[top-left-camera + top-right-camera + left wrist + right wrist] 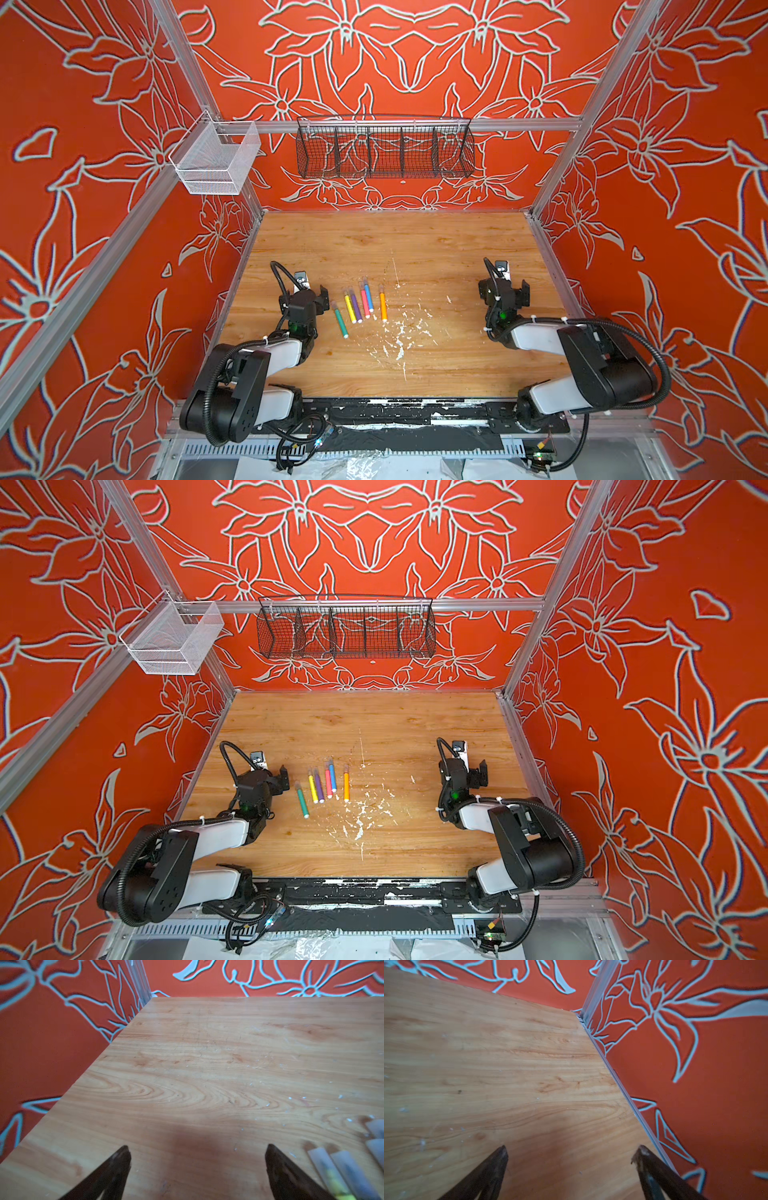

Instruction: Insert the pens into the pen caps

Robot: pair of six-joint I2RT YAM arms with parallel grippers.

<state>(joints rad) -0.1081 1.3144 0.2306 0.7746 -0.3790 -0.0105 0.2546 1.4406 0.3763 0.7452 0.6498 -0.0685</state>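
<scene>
My workspace is a flat tabletop of pale wood-grain laminate, smooth but scuffed. White flecks of debris are scattered from its middle toward the near edge. Three orange-red walls printed with pale outlined flowers close it in, framed by ribbed aluminium rails. On the far rail hangs a long black wire basket with dividers. At the far left corner hangs a smaller, boxy white mesh basket.

The six short slim felt-tip pens lie flat left of the table's centre, roughly parallel and running near to far. From left to right they are green, yellow, purple, pink, blue and orange. Stubby translucent whitish caps sit on their far ends; the left wrist view shows them, blurred, on the yellow and purple barrels.

My left gripper hangs just left of the pens, its dark tapered fingers spread wide with nothing between them. My right gripper is well apart by the right edge, fingers likewise spread and holding nothing
</scene>
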